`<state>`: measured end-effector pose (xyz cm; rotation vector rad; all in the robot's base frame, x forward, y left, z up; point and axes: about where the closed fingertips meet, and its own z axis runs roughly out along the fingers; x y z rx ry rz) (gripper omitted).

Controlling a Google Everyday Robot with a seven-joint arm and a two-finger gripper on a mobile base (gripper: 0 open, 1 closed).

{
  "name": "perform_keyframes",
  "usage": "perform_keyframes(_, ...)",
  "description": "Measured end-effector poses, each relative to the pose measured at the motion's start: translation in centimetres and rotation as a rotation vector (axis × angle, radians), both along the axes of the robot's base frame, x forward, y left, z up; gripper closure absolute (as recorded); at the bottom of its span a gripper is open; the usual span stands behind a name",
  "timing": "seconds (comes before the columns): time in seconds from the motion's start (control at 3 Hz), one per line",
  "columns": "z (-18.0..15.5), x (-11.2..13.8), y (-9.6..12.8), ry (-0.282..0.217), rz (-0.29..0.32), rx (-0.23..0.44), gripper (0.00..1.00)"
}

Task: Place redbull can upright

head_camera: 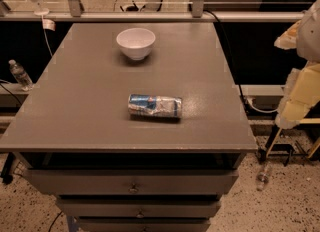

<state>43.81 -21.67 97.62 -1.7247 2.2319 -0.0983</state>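
The can (155, 106) lies on its side just front of centre on the table (85, 101), while the gripper (301, 93) hangs beyond the table's right edge, its jaws fully open.

Bearings are taken from the centre of the table (75, 101).

- 12 o'clock: white bowl (135, 43), near the far edge; a metal rail (150, 16) runs behind that edge.
- 5 o'clock: redbull can (155, 107), lying on its side, well apart from the bowl.
- 9 o'clock: open surface out to the edge.
- 3 o'clock: gripper (293, 108), off the table beyond its right edge.
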Motion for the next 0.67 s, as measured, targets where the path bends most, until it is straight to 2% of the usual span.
perform_keyframes(0.33, 0.0, 0.3, 0.7, -0.001, 0.015, -0.008, 0.0)
perform_keyframes(0.67, -0.1, 2.2, 4.9, -0.003, 0.103, -0.05, 0.0)
